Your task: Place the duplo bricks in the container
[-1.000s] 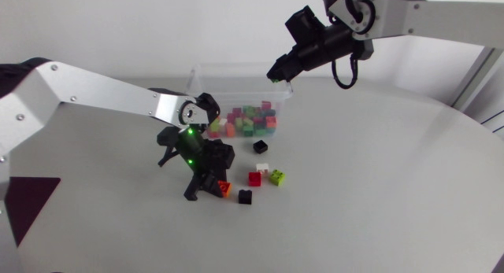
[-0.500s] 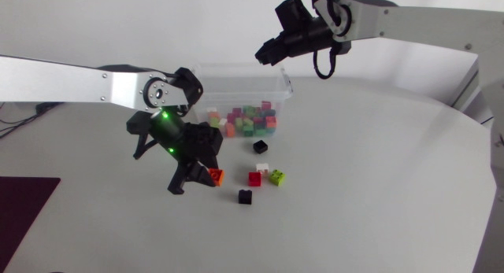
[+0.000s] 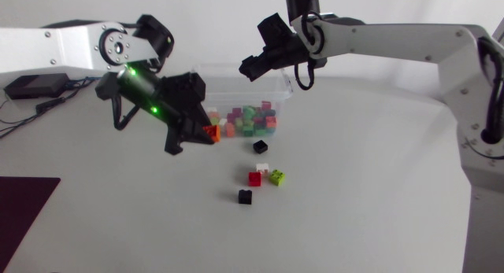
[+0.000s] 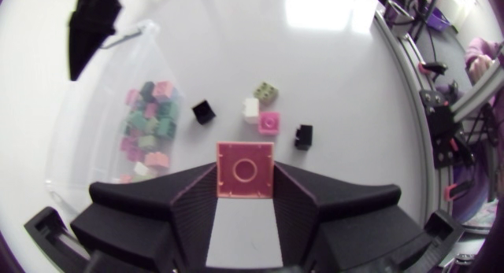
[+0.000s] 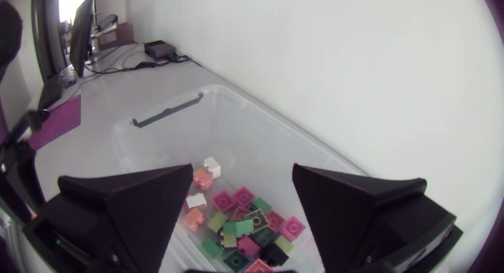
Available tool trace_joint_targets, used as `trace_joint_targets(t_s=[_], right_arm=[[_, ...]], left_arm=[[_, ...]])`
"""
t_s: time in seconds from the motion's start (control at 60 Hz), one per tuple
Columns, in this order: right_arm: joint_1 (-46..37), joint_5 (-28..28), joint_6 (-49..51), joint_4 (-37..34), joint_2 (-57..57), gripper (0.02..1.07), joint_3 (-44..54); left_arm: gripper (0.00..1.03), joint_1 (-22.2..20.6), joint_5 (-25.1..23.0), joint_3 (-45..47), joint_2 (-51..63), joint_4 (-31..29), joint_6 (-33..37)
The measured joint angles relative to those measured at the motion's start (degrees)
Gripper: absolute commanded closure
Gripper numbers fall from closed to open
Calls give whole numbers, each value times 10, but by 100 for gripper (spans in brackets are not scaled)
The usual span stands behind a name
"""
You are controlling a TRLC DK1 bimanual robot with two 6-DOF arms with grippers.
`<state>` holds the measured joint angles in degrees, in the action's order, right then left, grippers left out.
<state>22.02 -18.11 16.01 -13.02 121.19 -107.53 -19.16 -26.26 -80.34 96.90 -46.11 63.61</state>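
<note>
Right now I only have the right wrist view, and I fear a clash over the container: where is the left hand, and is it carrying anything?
Observer: The left hand is shut on an orange brick, raised beside the container, not yet over it.
Operator: How many bricks lie loose on the table?
Observer: Five, outside the container: a black brick nearest it, a white brick, a red brick, a lime brick, and a second black brick farthest out.
</note>
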Motion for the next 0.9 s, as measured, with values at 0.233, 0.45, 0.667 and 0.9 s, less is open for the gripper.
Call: trace_joint_targets(t_s=[0.233,0.45,0.667,0.9], right_arm=[[-26,0,1,0,-96,6,111],[-26,-3,12,0,-197,6,237],[-31,-8,34,0,-257,6,352],[-35,-9,68,-10,-264,6,433]], left_arm=[[81,12,-5,-105,28,79,-110],[81,14,-5,-175,90,122,-193],[81,18,-5,-235,145,177,-266],[81,24,17,-325,214,193,-321]])
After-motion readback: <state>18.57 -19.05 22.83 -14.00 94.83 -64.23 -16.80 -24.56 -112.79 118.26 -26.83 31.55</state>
